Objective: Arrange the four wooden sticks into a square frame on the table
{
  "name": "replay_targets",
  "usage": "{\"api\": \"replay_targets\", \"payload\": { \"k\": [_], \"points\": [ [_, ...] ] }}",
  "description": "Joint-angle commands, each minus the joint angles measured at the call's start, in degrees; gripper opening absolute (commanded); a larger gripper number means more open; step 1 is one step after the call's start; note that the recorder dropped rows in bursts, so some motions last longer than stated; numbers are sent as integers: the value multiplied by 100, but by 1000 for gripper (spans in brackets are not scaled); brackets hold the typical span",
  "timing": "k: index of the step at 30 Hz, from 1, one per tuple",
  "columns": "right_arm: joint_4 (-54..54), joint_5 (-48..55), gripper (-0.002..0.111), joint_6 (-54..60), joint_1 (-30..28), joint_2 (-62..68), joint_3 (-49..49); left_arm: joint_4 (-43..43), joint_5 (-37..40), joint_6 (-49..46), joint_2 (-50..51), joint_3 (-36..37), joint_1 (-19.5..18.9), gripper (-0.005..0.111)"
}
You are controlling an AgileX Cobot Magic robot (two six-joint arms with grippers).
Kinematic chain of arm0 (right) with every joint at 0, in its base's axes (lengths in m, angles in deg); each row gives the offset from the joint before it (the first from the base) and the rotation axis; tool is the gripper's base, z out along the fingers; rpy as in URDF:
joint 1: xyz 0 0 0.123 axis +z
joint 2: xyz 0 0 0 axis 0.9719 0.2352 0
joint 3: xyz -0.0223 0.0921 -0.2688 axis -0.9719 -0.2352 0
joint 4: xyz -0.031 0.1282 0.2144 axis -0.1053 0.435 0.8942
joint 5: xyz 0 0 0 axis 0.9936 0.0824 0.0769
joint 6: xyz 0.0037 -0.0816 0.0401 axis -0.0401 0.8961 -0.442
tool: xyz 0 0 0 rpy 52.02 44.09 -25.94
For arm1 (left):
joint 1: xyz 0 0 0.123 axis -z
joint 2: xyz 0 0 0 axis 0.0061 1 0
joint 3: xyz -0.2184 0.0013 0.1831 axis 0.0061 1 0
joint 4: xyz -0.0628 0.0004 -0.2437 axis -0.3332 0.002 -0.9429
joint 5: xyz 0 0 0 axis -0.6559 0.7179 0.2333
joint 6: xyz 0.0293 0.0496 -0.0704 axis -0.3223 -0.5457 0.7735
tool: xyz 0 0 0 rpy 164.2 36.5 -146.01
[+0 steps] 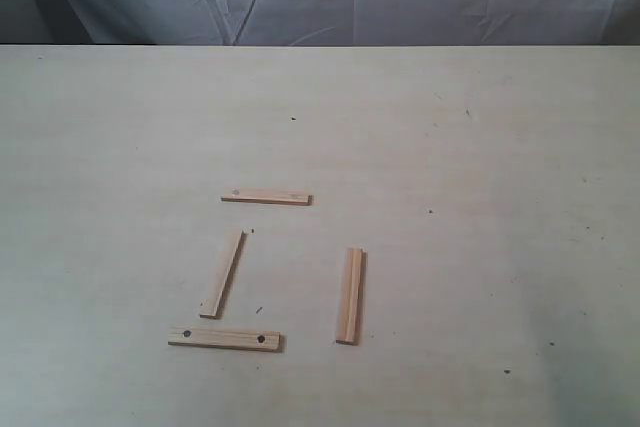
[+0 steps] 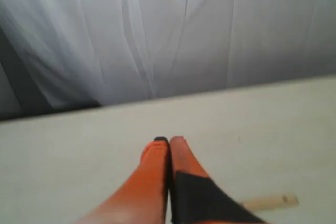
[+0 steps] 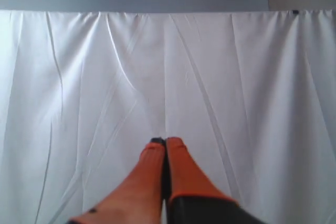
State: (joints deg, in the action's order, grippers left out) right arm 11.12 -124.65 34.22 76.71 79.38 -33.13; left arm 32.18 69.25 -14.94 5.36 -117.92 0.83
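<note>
The left end effector [image 2: 169, 141] and right end effector [image 3: 166, 141] are clenched empty. Four sticks [image 1: 222, 273] lie on the table [image 1: 480, 127] in a loose, gappy square.

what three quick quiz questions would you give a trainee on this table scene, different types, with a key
1. True or false: the far stick, left stick, near stick and right stick already form a closed square on the table.
2. Multiple choice: the left gripper is A) wide open, B) shut with nothing in it, C) holding a stick.
3. Count: how many sticks show in the left wrist view?

Key
1. False: the right stick lies clear of the others and the corners are open.
2. B
3. One, and only a stick end.
</note>
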Motion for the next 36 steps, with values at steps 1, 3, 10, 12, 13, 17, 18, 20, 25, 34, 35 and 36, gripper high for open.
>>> {"api": "replay_targets", "payload": {
  "k": [1, 3, 10, 12, 13, 17, 18, 20, 25, 34, 35, 36],
  "points": [
    [521, 877, 0, -824, -25, -7, 88, -100, 1710, -38, 1874, -783, -1, 0],
    [657, 3124, -1, -876, -31, 122, 665, -229, 1898, -38, 2503, -849, -1, 0],
    [1285, 6350, -1, -702, -25, 2876, 2697, -514, 1933, 63, 3975, -869, 630, 0],
    [1972, 6848, -1, -47, -25, 3967, 3026, -500, 1802, 181, 4310, -869, 1009, 0],
    [2273, 6994, -1, 261, -25, 4367, 3093, -474, 1704, 319, 4452, -869, 1142, 0],
    [3613, 7097, -1, 1166, -14, 6083, 3116, -512, 1381, 583, 4961, -869, 1699, 0],
    [3913, 7148, -1, 1525, -14, 6414, 3116, -512, 1363, 592, 5080, -869, 1812, 0],
    [4296, 7158, -1, 1914, -14, 6874, 3104, -512, 1232, 663, 5217, -869, 1956, 0],
    [4451, 7124, -1, 2168, -14, 7288, 3104, -617, 584, 882, 5334, -869, 2062, 9],
    [4451, 7023, -1, 2228, -14, 7288, 3104, -1129, 460, 858, 6017, -848, 2062, 46],
    [4451, 7006, -1, 2228, -14, 7288, 3104, -1177, 414, 858, 6112, -848, 2062, 46],
    [4451, 6997, -1, 2232, -14, 7288, 3104, -1223, 390, 858, 6199, -848, 2062, 46]
  ]
}}
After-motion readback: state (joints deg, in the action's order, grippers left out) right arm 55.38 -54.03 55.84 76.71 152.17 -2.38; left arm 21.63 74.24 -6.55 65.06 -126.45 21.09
